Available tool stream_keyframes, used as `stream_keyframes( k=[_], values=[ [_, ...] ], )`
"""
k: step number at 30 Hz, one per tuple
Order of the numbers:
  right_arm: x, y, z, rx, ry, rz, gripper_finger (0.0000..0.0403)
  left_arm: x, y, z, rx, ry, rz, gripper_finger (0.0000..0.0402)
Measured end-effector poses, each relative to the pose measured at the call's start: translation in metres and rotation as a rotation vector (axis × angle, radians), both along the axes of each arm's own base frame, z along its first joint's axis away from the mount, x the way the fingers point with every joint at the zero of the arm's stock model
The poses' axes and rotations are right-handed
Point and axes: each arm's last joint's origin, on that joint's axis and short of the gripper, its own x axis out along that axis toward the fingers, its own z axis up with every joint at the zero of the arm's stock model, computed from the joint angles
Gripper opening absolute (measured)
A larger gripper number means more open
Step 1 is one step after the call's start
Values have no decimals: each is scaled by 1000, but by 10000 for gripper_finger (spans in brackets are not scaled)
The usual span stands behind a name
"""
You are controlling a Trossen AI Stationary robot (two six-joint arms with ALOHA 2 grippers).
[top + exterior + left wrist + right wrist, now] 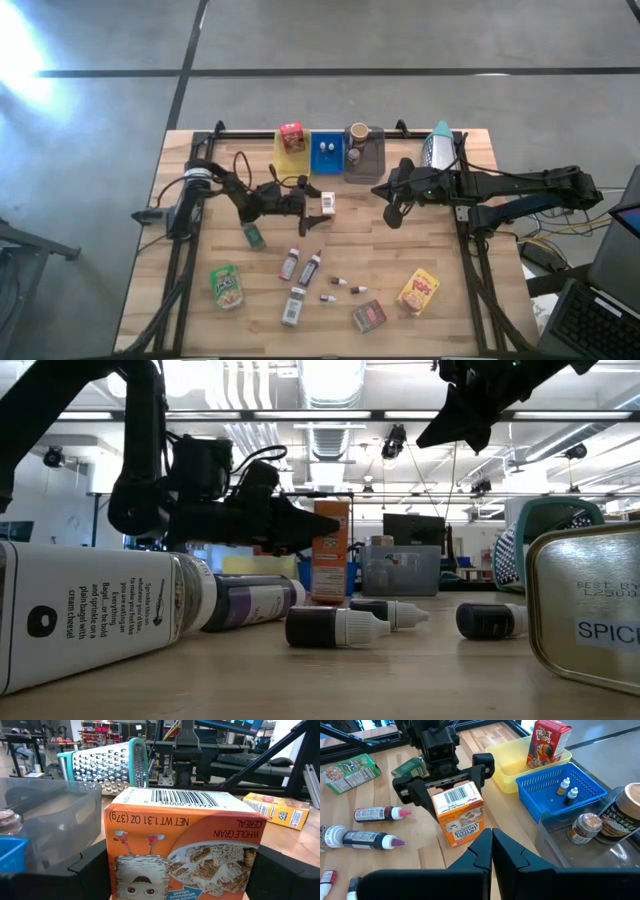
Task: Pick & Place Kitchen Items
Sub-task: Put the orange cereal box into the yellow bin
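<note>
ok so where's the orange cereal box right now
The orange cereal box stands upright on the table between the jaws of the left gripper, just in front of the yellow tray and blue tray, near the table's middle in the high view.

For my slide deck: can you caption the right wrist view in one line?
Left tool straddles an upright orange cereal box beside the yellow tray; the shut right tool waits above.

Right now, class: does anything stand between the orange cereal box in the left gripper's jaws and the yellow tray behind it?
One finger of the left gripper does. The left gripper straddles the upright orange cereal box; that finger and bare table separate it from the yellow tray.
</note>
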Motion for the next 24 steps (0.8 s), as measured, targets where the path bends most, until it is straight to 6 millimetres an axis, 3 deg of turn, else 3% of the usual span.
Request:
stream_keyframes(
  k=[5, 11, 24],
  values=[
    [0, 0, 0, 0, 0, 0, 8, 0, 0, 0, 0, 2, 0, 351],
    [0, 0, 0, 0, 0, 0, 8, 0, 0, -1, 20, 9, -2, 395],
    [0, 0, 0, 0, 0, 0, 8, 0, 0, 6, 49, -15, -1, 399]
  ],
)
